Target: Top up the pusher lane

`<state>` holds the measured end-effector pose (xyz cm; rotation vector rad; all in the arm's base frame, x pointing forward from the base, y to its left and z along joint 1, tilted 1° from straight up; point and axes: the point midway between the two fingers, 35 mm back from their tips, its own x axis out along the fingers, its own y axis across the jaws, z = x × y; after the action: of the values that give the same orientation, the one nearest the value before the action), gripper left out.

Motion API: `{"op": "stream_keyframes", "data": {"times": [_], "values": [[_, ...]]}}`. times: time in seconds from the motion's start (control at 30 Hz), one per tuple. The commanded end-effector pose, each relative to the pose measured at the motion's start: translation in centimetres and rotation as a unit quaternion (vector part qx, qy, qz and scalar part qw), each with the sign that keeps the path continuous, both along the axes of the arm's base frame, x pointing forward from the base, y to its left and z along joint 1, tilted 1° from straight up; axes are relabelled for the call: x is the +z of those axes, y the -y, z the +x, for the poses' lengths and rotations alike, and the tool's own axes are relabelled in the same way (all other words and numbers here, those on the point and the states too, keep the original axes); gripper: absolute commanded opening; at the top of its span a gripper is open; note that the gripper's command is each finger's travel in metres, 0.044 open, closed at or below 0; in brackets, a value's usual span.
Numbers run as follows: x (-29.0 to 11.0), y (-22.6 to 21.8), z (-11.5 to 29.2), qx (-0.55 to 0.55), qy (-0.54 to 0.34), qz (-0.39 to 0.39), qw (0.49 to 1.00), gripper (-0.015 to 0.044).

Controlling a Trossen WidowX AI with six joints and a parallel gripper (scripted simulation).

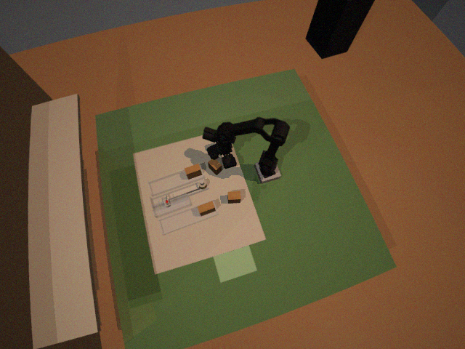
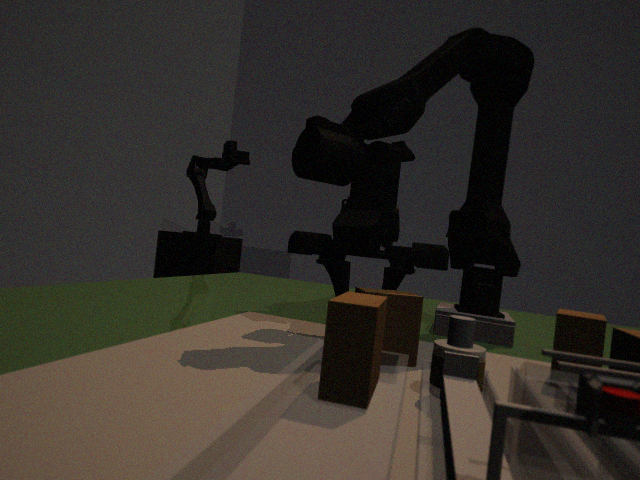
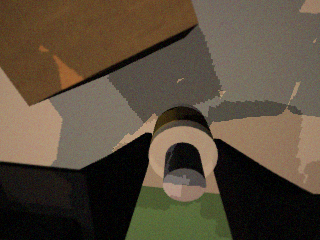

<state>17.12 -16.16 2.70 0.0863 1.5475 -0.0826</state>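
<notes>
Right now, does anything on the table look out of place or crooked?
Nothing spilled or toppled. One brown box beside the hand sits turned at an angle to the lanes; the jar in the hand stands upright.

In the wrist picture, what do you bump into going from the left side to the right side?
Left finger → jar between the fingers → right finger. A brown box sits farther up, toward the left.

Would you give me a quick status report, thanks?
Gripper closed on loose jar. Matching jar waits at lane front. Brown box close beside the grasp.
</notes>
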Motion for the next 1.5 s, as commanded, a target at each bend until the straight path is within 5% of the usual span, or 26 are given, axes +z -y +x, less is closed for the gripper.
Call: {"op": "stream_keyframes", "data": {"times": [0.0, 0.23, 0.77, 1.47], "values": [[0.0, 0.0, 0.0, 0.001, -0.002, -0.002, 1.0, 0.0144], [1.8, 0.3, 0.2, 0.001, -0.001, -0.002, 1.0, 0.0], [10.4, 0.2, 0.0, 0.001, -0.001, -0.002, 1.0, 0.0], [8.4, -3.4, 7.0, 0.026, 0.012, -0.006, 1.0, 0.0]]}}
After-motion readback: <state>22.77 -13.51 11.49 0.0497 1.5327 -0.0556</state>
